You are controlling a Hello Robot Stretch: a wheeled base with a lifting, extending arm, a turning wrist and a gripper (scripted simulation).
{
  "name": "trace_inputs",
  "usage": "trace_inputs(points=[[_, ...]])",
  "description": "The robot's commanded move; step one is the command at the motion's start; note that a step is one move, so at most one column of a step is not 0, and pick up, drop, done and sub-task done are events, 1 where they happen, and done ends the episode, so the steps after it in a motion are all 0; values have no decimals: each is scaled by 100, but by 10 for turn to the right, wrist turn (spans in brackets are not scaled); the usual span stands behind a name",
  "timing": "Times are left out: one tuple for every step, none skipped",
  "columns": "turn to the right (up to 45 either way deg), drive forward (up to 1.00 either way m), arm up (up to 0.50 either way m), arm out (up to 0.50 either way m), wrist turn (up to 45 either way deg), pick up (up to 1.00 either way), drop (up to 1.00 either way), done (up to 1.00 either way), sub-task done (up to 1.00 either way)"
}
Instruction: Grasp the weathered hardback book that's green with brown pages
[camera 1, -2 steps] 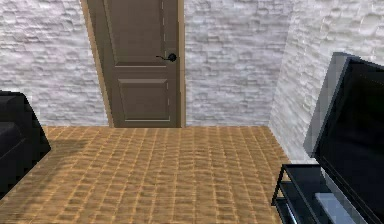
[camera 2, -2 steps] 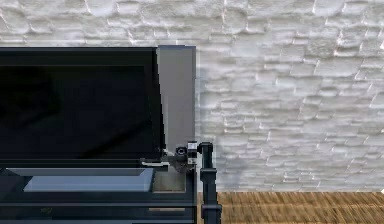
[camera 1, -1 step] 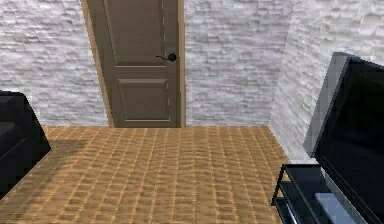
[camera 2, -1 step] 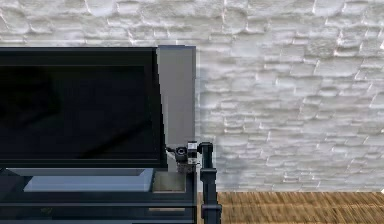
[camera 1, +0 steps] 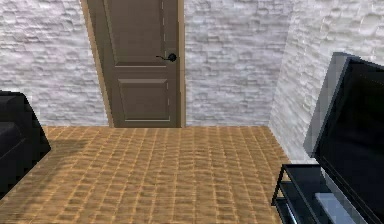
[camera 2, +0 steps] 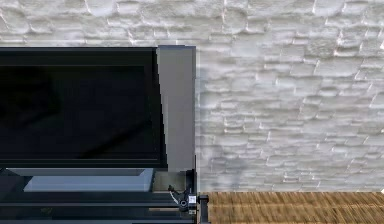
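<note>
Ahead, a door [camera 1: 138, 62] stood at twelve o'clock in the forward view, a television [camera 1: 352, 130] on its stand [camera 1: 297, 188] at four. At six o'clock in the arm side view the gripper [camera 2: 176, 191] showed against that stand; whether it held anything was unclear.

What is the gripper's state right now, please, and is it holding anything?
Gripper: cannot tell whether it holds anything; the television and its stand lie right behind it.
</note>
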Motion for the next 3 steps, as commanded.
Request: trace_inputs(points=[[0,0,0,0,0,100,0,0,0],[0,0,10,0,0,0,0,0,0],[0,0,0,0,0,0,0,100,0]])
